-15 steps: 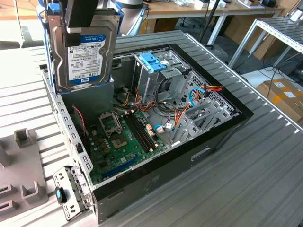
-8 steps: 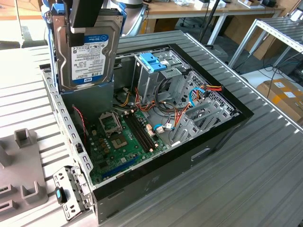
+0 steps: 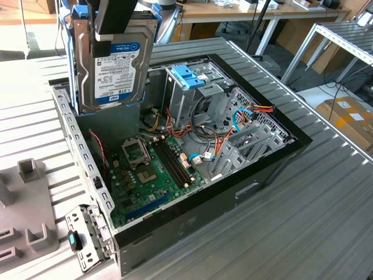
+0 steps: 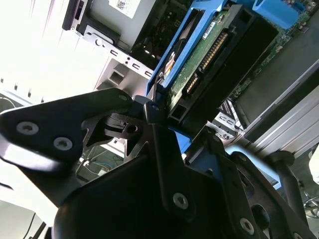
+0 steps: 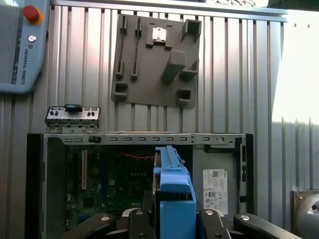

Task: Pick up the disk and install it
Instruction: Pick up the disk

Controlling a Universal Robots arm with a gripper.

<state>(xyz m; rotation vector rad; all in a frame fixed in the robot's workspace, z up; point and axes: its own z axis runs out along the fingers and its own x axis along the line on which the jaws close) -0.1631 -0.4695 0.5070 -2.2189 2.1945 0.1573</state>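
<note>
1. End effector [image 3: 114, 28] is clamped shut on the disk [image 3: 116, 64], one disk in hand. It hangs on edge, label facing the exterior view, lifted clear of everything.
2. Both blue side rails are on the disk. In the second wrist view its green circuit-board side [image 4: 199, 64] faces the camera.
3. Progress, as I read it: the pick-up is done and the install is not. The disk sits above the open computer case [image 3: 233, 192], over the corner at the exterior view's left, and is seated in no bay.
4. Below it, one case lies side-open on the table [image 3: 303, 227], with one motherboard [image 3: 145, 175] exposed.
5. One drive cage stands inside with one blue bracket [image 3: 186, 76] on top. I can't tell whether a slot under it is free.
6. One grey power supply [image 5: 214, 184] with a white label sits in the case, just beside the held disk in the first wrist view.
7. On the table beside the case there is one small metal panel with a blue tab [image 3: 81, 239], then one grey fixture plate [image 5: 154, 59].
8. Further out there is one teach pendant [image 5: 20, 45], and cardboard boxes [image 3: 349, 116] off the table.
</note>
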